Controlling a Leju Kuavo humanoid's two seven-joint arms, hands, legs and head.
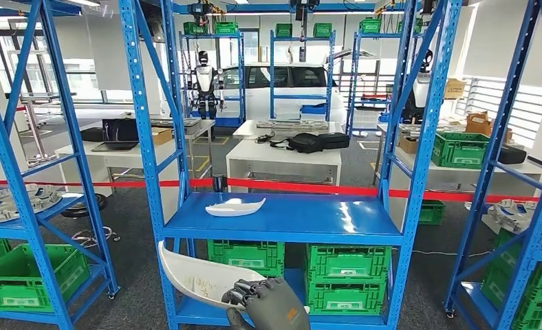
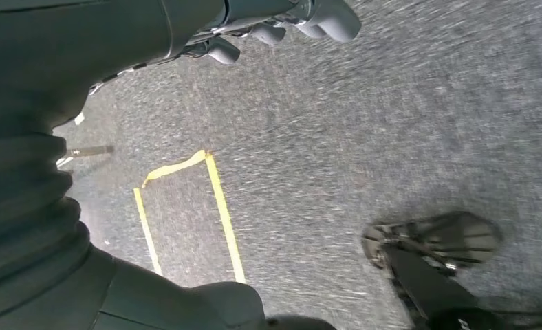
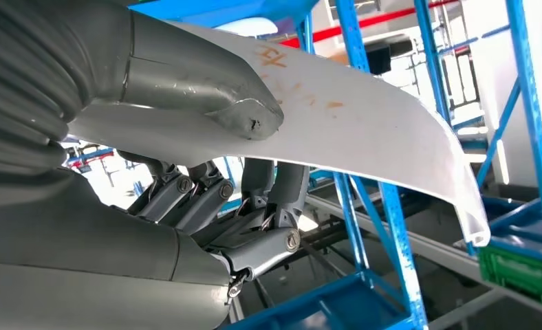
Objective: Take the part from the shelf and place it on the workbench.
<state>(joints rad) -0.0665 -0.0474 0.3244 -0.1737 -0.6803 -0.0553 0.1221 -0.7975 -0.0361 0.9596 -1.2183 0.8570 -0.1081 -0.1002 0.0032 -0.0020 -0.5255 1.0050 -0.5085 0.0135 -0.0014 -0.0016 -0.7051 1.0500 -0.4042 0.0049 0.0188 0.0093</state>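
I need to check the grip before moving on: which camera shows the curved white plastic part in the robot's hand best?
The right wrist view: the curved white plastic part is close up, with the right hand gripping it, thumb above and fingers below. The head view shows the part low and small, partly behind that hand. The left wrist view looks at grey floor.

The held part point(image 3: 364, 124) looks like smooth white plastic, the shelf point(image 1: 282, 218) glossy blue-painted metal, the floor point(image 2: 364, 137) rough grey carpet.

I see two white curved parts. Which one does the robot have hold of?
The larger white part below the shelf level, gripped by the right hand. The smaller white part lies untouched on the blue shelf.
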